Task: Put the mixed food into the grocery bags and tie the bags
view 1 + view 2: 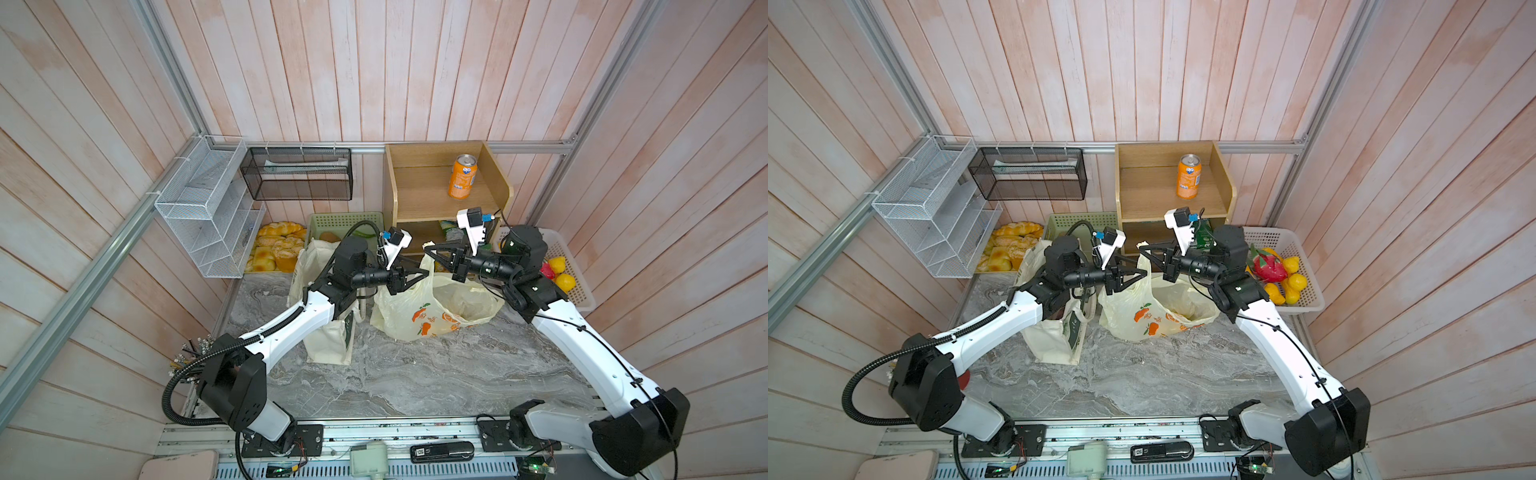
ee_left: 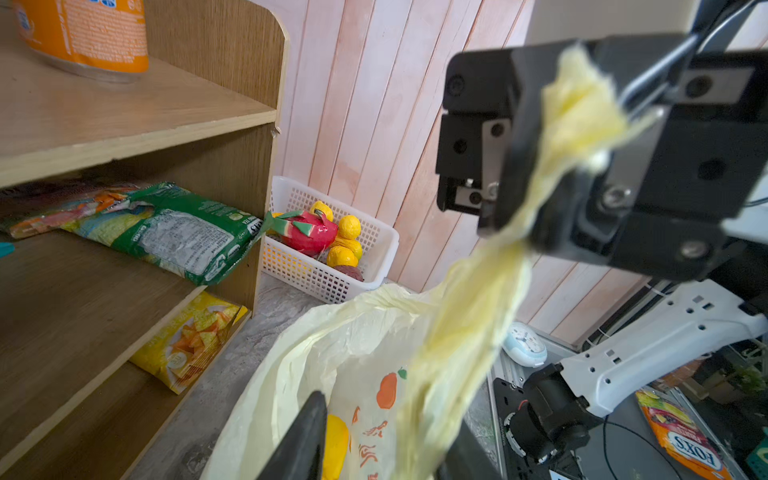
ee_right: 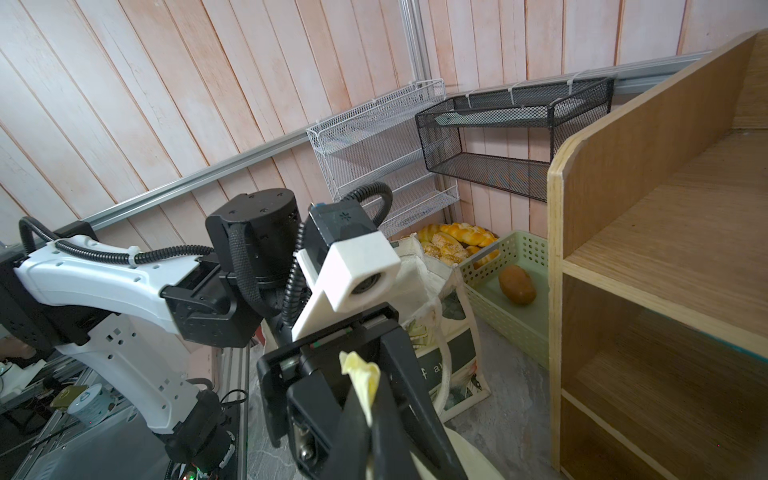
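Right gripper [image 3: 365,411] pinches the plastic bag's [image 1: 432,320] twisted handle [image 2: 469,324], pulled taut above the table [image 1: 415,374]. Left gripper [image 1: 426,273] straddles that strand, jaws partly apart, gripping nothing. Lemon [image 2: 334,444] sits inside. Tying looks under way; next, left should clamp and loop.

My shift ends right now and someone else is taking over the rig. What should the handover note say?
Left hand: open, fingers either side of the plastic bag's stretched handle, apparently not gripping it.
Right hand: shut on the tip of that handle, pulling it up taut.
Things: the plastic bag sits on the counter, mouth open, with a yellow fruit inside. The canvas tote stands beside it under the left arm, contents hidden. Other food is in the baskets and on the shelf.
Done: fruit bagged.
Left: tie the plastic bag, then check the canvas tote and tie it.
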Available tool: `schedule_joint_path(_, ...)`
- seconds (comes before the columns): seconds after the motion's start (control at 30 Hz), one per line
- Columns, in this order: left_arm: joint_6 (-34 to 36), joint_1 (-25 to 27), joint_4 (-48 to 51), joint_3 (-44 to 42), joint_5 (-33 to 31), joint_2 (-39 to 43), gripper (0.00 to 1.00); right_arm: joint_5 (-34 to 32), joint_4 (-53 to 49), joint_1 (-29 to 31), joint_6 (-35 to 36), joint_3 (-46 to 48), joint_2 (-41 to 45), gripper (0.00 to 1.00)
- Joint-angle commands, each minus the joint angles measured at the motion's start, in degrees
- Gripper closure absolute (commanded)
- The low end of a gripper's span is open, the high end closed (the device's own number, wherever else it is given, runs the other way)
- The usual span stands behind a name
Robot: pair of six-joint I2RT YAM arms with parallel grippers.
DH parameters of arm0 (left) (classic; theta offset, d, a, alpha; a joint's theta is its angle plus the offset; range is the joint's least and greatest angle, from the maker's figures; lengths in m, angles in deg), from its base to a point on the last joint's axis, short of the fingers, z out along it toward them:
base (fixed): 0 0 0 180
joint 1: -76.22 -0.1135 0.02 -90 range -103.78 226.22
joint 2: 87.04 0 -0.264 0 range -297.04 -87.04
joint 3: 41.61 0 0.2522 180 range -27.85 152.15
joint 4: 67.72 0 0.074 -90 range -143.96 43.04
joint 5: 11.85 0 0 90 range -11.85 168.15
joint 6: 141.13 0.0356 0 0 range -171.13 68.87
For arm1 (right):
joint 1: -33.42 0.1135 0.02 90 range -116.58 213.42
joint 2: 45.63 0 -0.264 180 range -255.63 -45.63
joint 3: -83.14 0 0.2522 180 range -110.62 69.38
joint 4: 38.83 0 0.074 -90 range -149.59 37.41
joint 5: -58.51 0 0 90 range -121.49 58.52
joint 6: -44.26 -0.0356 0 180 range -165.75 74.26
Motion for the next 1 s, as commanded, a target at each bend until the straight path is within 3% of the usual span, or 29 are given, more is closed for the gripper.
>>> schedule_joint_path(0.0,-2.53,0.13,-4.54,-2.63,1.49,-0.2,0.52,-0.43,1.06,0.18,-0.27,-0.44,-0.33,1.0)
schedule_joint_path(0.17,-3.02,0.37,-4.89,-3.07,1.22,0.82,0.26,-0.48,1.11,0.18,-0.44,-0.44,-0.58,1.0)
schedule_joint_path(0.47,-1.8,0.43,-3.95,-0.99,-0.22,3.8,0.15,-0.7,1.37,0.18,-0.8,-0.45,-0.75,1.0)
schedule_joint_path(0.7,-2.26,0.87,-3.63,2.1,-0.5,0.84,0.16,-0.91,1.74,0.26,-1.15,-0.55,-0.96,1.0)
schedule_joint_path(0.97,-4.79,2.36,-7.82,-1.78,-1.18,-1.64,0.43,-1.58,1.5,0.24,-0.95,-0.84,-1.09,1.0)
